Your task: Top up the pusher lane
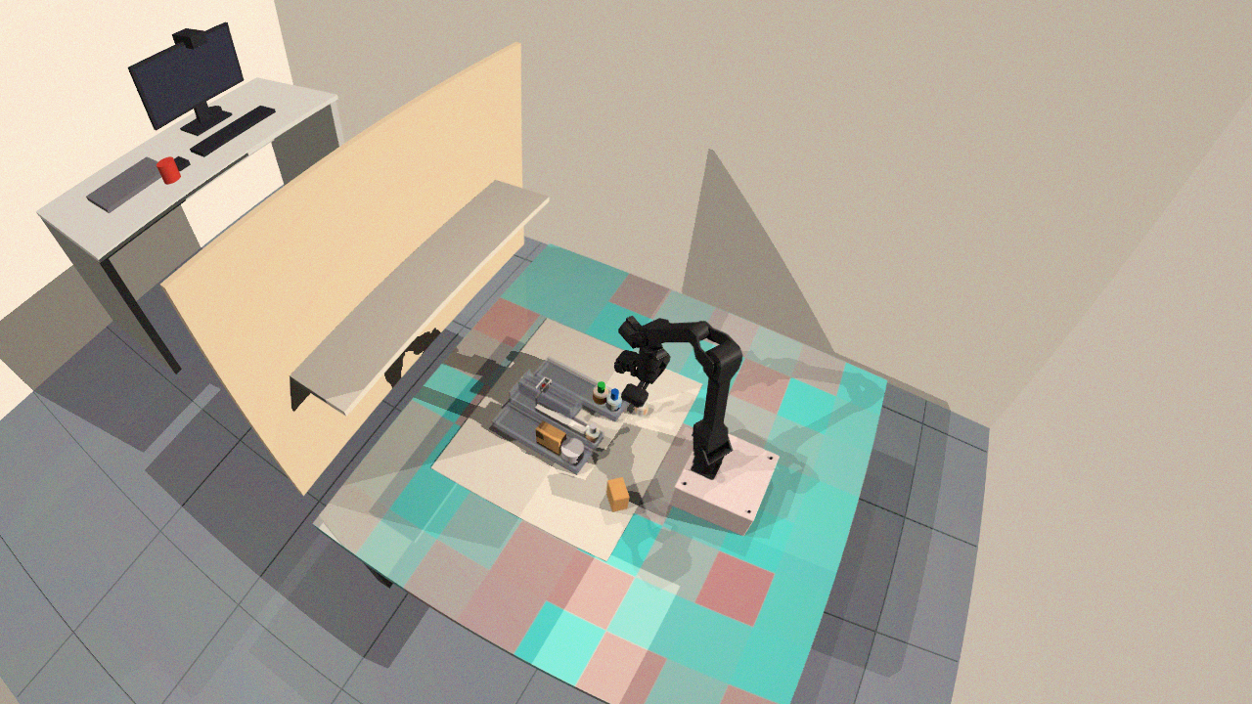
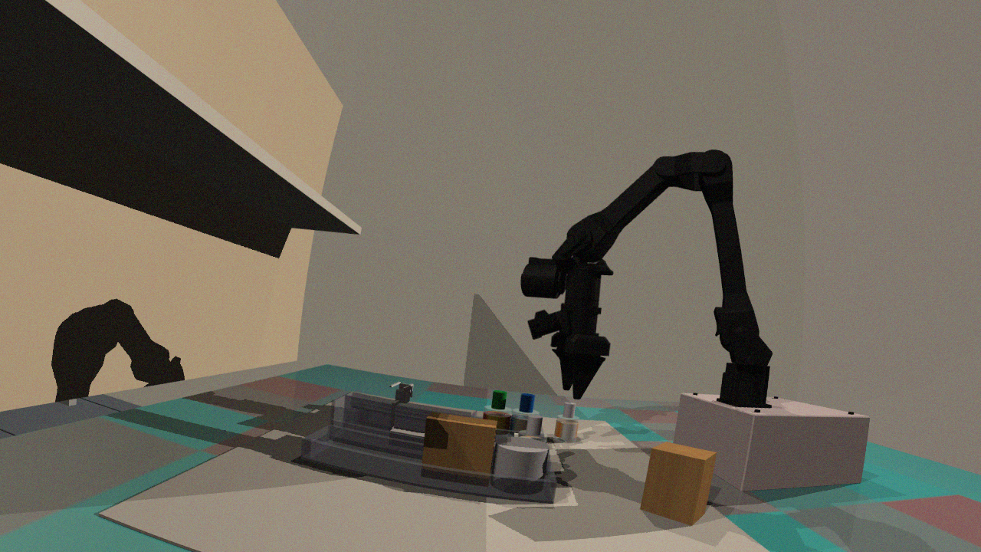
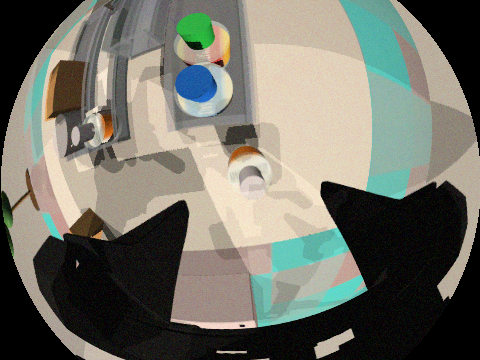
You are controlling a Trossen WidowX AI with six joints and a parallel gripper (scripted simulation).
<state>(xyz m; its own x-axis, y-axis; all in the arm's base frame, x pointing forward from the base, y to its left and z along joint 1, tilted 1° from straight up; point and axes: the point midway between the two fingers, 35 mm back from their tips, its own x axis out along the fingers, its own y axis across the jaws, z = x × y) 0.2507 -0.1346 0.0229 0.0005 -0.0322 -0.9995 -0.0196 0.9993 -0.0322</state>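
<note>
Tabletop [image 1: 735, 588] [image 2: 933, 439] [image 3: 400, 110]: it spread wide in teal, pink and grey patches, squares butted edge to edge.
Partition [image 1: 455, 131] [image 2: 287, 54]: a flat, pale tan panel rose beyond it, a grey shelf [image 1: 420, 293] [image 2: 171, 137] jutting out.
Arm [image 1: 717, 393] [image 2: 730, 240]: matte black and angular, it arched up from a pale pink box-shaped base [image 1: 739, 494] [image 2: 809, 446] [image 3: 215, 300] and reached down.
Cream sheet [image 1: 568, 511] [image 2: 274, 501] [image 3: 310, 90]: thin and flat, it lay under the smoky, see-through lanes.
Jar lane [image 3: 237, 115]: two round jars stood in there, the green-capped jar [image 1: 601, 394] [image 2: 497, 417] [image 3: 202, 47] behind and the blue-capped jar [image 1: 614, 401] [image 2: 526, 422] [image 3: 204, 90] at the front end.
Middle lane [image 3: 120, 115]: here was the match, a pale-capped jar [image 1: 592, 432] [image 3: 95, 127] with an orange side, near the front.
Box lane [image 2: 384, 473]: it carried an orange-brown box [image 1: 550, 436] [image 2: 457, 449] [image 3: 67, 87] and, just in front, a smooth white round tub [image 1: 572, 451] [image 2: 521, 463] [image 3: 62, 131].
Gripper [image 1: 634, 402] [image 2: 571, 394] [image 3: 256, 198]: spread wide, nothing between its tapered fingers, it pointed down above the loose jar's area.
Loose block [image 1: 617, 494] [image 2: 677, 484] [image 3: 86, 225]: orange-brown and square-edged, it stood near the base.
Loose jar [image 1: 645, 408] [image 2: 566, 427] [image 3: 248, 167]: there was the target, pale cap, orange side, upright on the sheet outside the lanes, beyond the jar lane's front end!
</note>
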